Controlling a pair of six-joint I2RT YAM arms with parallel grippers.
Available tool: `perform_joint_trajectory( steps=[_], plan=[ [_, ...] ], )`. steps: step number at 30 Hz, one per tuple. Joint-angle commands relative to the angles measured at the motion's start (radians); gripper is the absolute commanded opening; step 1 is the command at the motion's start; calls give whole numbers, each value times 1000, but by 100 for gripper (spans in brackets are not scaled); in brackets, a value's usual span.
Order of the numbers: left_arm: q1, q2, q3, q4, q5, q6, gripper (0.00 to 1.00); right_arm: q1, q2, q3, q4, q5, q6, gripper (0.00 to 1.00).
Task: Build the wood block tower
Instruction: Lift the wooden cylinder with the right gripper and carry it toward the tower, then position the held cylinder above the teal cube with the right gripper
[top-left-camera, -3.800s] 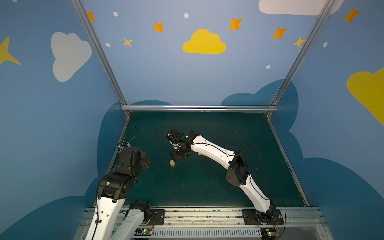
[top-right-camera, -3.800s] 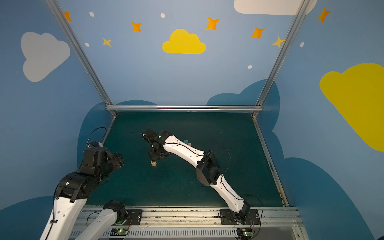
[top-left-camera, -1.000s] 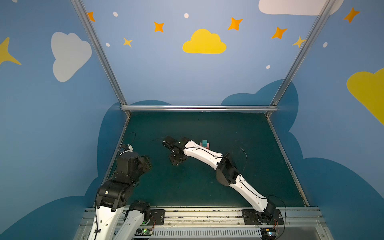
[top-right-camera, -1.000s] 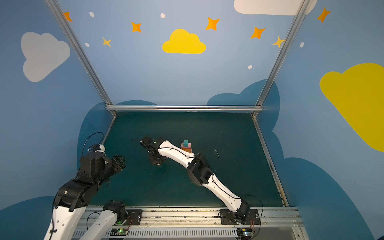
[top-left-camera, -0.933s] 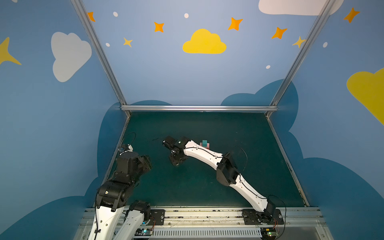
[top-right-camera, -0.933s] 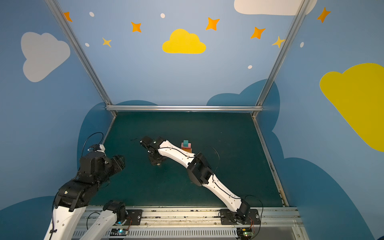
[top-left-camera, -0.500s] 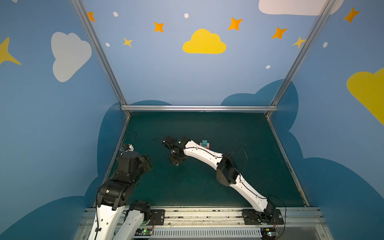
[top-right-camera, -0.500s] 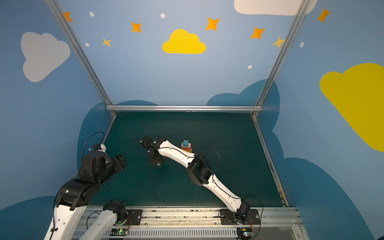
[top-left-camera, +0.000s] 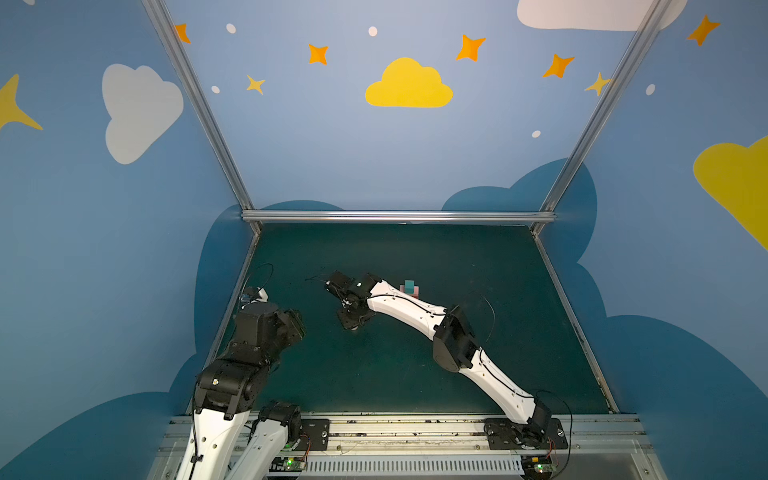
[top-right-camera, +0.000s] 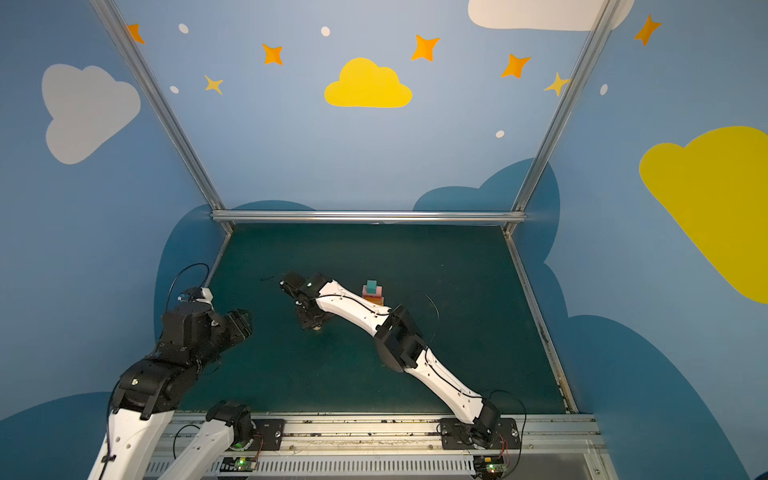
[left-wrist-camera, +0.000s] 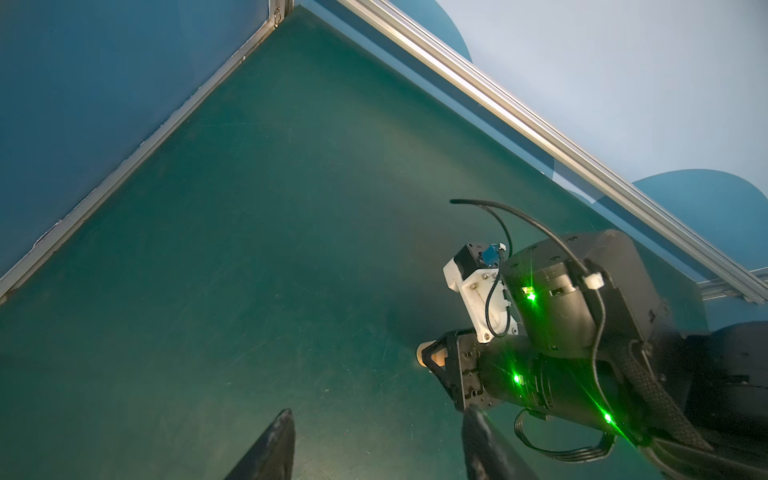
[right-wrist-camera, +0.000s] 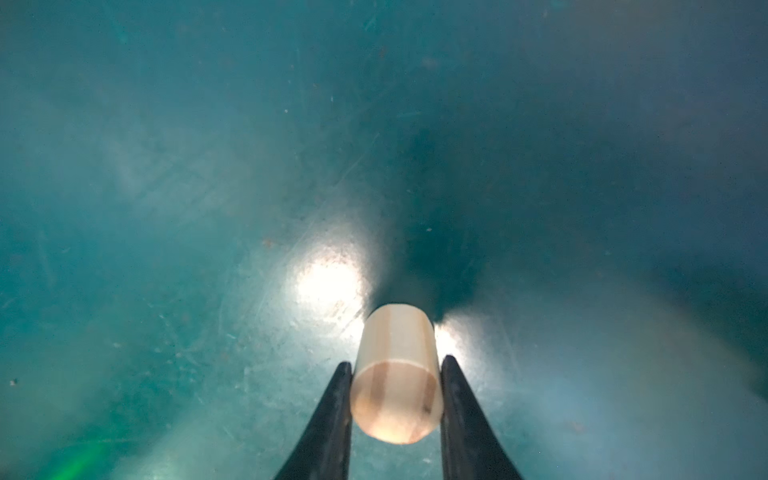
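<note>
A: Where is the tan cylinder (right-wrist-camera: 394, 399) resting?
B: On the green mat (top-left-camera: 415, 365) (left of the tower (top-right-camera: 372, 294)), with the right gripper (right-wrist-camera: 395, 362) squeezing its sides.
A: And the left gripper (left-wrist-camera: 377, 411)?
B: Hanging with its jaws gaping

We see a dark green worktop (top-left-camera: 395, 374), scuffed and patchily lit, boxed in by blue walls (top-left-camera: 332, 166) painted with a yellow cloud (top-left-camera: 408, 85), a white cloud (top-left-camera: 137, 110) and orange stars (top-left-camera: 318, 54). An aluminium rail (top-left-camera: 395, 216) runs along its back edge.
</note>
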Motion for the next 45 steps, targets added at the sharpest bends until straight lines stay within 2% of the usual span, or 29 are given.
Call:
perform_joint_trajectory(
  steps=[1, 11, 22, 34, 45],
  plan=[
    [4, -3, -9, 11, 5, 8, 63, 5, -86, 15, -29, 10, -13, 10],
    [4, 9, -16, 44, 42, 4, 62, -3, -200, 13, -51, 22, -41, 1],
    [4, 33, -36, 90, 81, -19, 60, -51, -337, -59, -75, 28, -72, 0],
    [4, 82, -56, 150, 145, -28, 60, -118, -468, -60, -147, 9, -149, 0],
    [4, 144, -66, 198, 176, -23, 59, -194, -500, -34, -281, 55, -225, 0]
  ],
)
